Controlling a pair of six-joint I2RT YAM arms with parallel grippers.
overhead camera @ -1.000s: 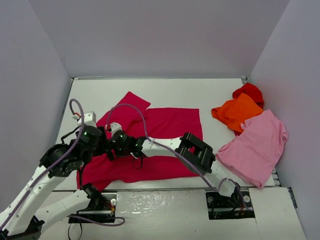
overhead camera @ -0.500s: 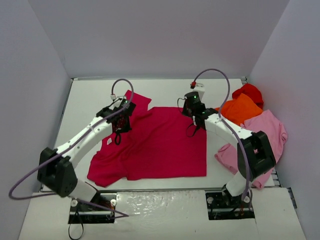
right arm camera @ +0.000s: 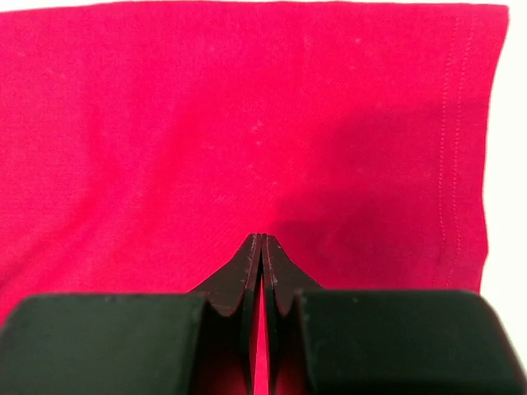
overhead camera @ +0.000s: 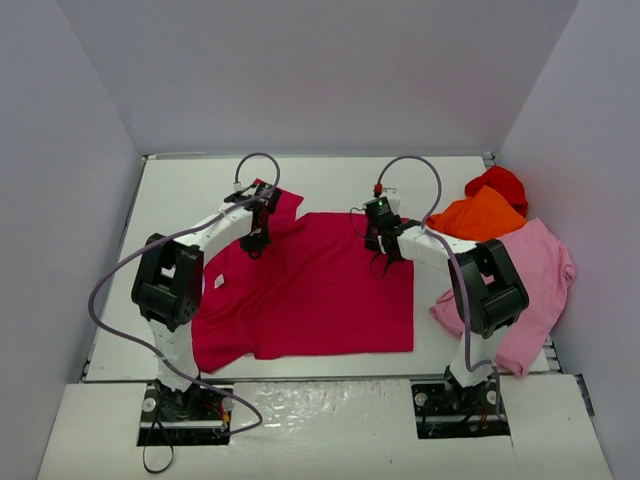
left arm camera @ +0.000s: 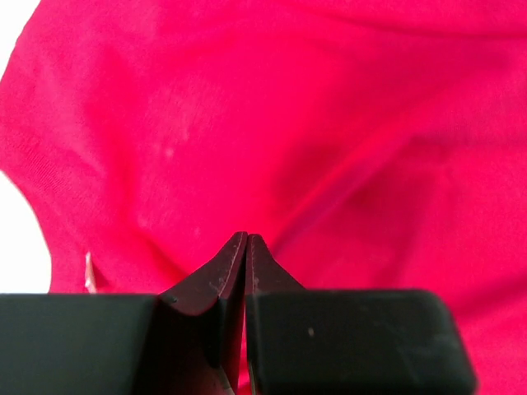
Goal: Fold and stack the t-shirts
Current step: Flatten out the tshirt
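The crimson t-shirt lies spread flat mid-table, one sleeve pointing to the back left. My left gripper is down on its upper left part. In the left wrist view that gripper is shut, and creases in the cloth run to its tips. My right gripper sits on the shirt's upper right part. In the right wrist view it is shut on the fabric, in from the stitched hem. The light pink t-shirt, the orange one and the red one lie crumpled at the right.
Grey walls close the table in at the left, back and right. A small white label shows on the crimson shirt's left side. Bare white table lies behind the shirt.
Both arms swung from the near left of the shirt out to its upper part and their grippers shut. In the last half second both moved slightly inward and the shirt's lower left shifted right.
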